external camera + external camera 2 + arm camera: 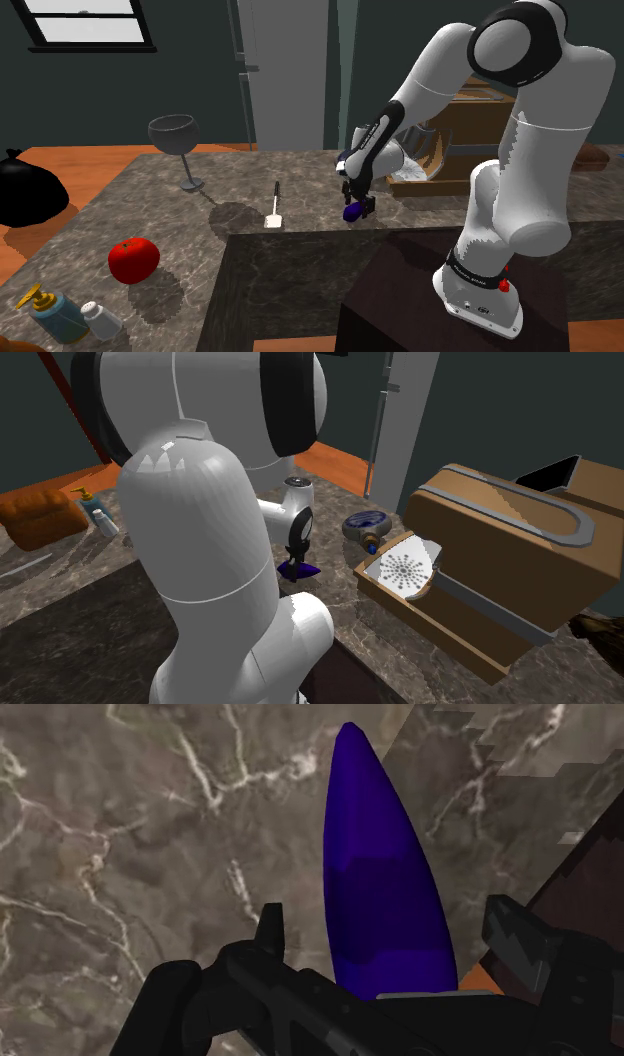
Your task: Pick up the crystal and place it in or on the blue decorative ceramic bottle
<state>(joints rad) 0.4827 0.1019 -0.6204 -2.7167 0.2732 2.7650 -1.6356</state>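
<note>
stand [392, 300]: dark box, lower right of shoulder view, white arm base sits on it.
salt shaker [101, 320]: lower left corner of shoulder view, just beside soap btl [55, 314]; both on marble counter [150, 200].
tomato [133, 259]: red, lower left, a bit above the shaker, not touching it.
spatula [275, 208]: white blade, dark handle, flat on counter, mid frame left of centre.
gripper [356, 207]: centre of shoulder view, pointing down, low over counter. Not clamped: fingers [270, 932] stand apart, and wrist view shows a gap btw each one and the crystal.
crystal [385, 894]: deep purple, pointed, btw the fingers but not gripped. Centre of shoulder view right at gripper tips; centre of 2nd ext view, on counter under gripper.
blue bottle [365, 525]: right of centre in 2nd ext view, blue w/ grey rim and brownish neck, lying on counter. Near crystal, not touching; just beside wooden box [500, 552].
wooden box: right half of 2nd ext view, white round patterned piece [402, 569] in its low front part.
wine glass [175, 140]: grey, upright, upper left of centre in shoulder view.
black bag [25, 187]: left edge, beyond counter.
window [85, 22]: top left corner, on far wall.
</note>
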